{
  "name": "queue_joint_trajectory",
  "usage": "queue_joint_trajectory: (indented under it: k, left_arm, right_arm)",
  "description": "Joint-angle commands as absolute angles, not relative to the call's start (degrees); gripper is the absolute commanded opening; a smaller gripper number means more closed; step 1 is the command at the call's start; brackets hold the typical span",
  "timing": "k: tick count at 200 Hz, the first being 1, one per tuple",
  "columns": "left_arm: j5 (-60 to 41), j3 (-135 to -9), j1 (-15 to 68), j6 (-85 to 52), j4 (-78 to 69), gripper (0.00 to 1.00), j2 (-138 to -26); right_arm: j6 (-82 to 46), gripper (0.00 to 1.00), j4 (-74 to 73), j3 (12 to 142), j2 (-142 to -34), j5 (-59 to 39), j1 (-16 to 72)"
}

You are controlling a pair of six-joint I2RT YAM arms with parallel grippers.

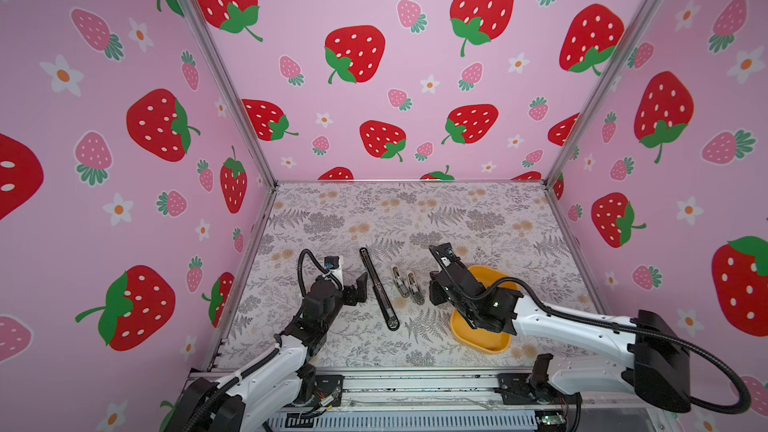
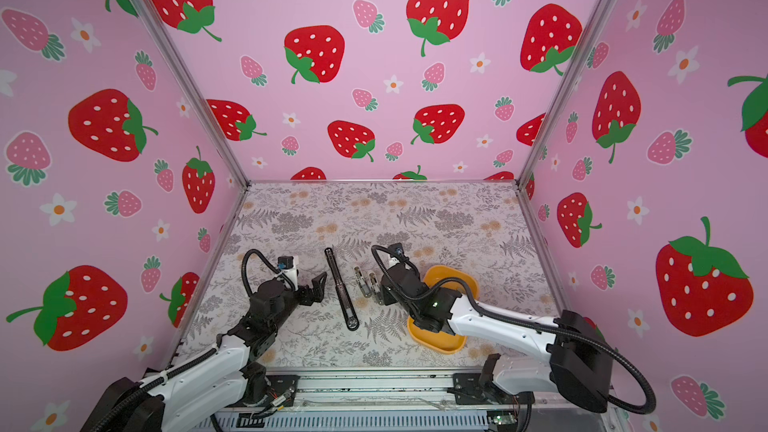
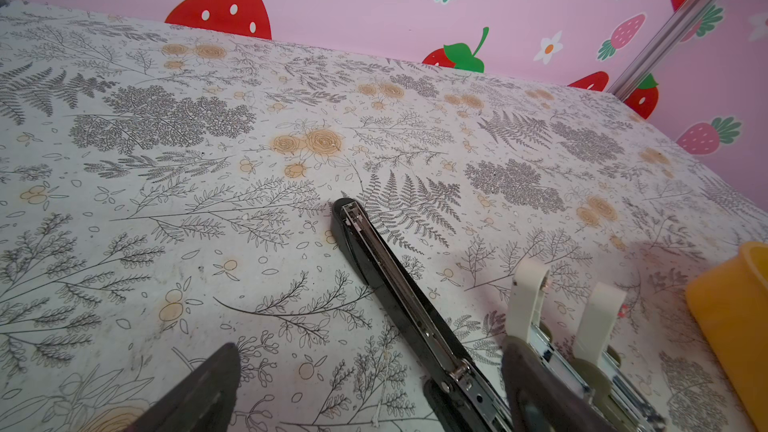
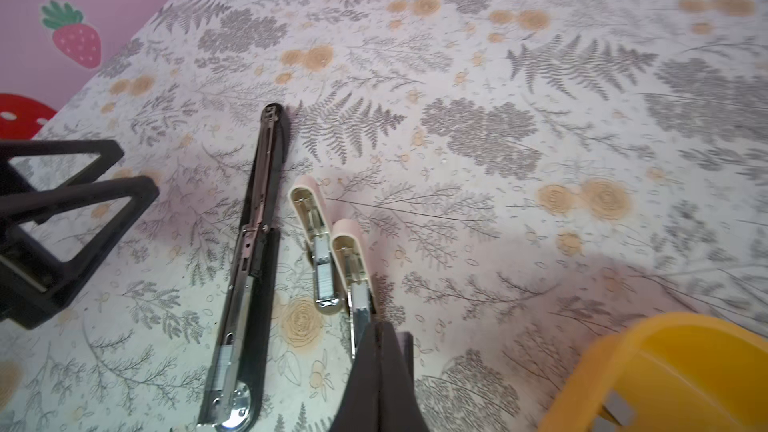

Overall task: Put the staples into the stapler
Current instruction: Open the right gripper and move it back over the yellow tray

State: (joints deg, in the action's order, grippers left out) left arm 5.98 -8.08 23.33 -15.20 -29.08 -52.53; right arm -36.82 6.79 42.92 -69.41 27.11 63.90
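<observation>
A long black stapler (image 1: 379,288) (image 4: 253,268) lies opened flat on the floral mat, with a grey strip in its channel near the round metal plate. Right of it lie two small beige staplers (image 1: 400,280) (image 1: 414,286), both opened. The left one (image 4: 318,243) has staples (image 4: 324,280) in its channel. My right gripper (image 4: 378,326) is shut, its tips over the near end of the right beige stapler (image 4: 353,268); nothing shows between the fingers. My left gripper (image 3: 372,353) (image 1: 358,290) stands open, just left of the black stapler. More staples (image 4: 619,409) lie in the yellow tray (image 4: 665,351).
The yellow tray (image 1: 482,342) sits under my right arm, at the right front of the mat. Pink strawberry walls close in the back and both sides. A metal rail runs along the front edge.
</observation>
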Motion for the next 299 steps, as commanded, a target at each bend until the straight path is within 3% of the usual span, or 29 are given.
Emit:
queue_joint_trajectory:
  k: [1, 69, 102, 135, 234, 299]
  left_arm:
    - [6.1, -9.8, 23.6, -15.2, -29.2, 0.99, -51.8]
    - [6.1, -9.6, 23.6, -15.6, -28.0, 0.99, -50.4]
    - [6.1, -9.6, 23.6, -15.6, -28.0, 0.99, -50.5]
    - [6.2, -9.7, 23.6, -15.6, -27.7, 0.99, -50.5]
    - [6.4, -9.4, 23.6, -15.5, -28.4, 0.99, -50.1]
    - [6.5, -9.7, 23.5, -15.3, -28.7, 0.99, -51.1]
  right_arm:
    - [-42.0, 0.01, 18.4, 39.4, -64.9, 35.0, 61.9]
    - [-44.8, 0.01, 22.1, 28.2, -55.5, 30.7, 50.1]
    - [-44.5, 0.02, 20.2, 25.5, -57.6, 26.2, 45.7]
    - [-42.3, 0.18, 15.4, 24.5, -58.8, 20.2, 40.9]
    - [-39.6, 0.20, 2.1, 24.6, -70.3, 10.9, 25.4]
    - [-37.8, 0.24, 0.8, 31.2, -78.0, 15.1, 23.6]
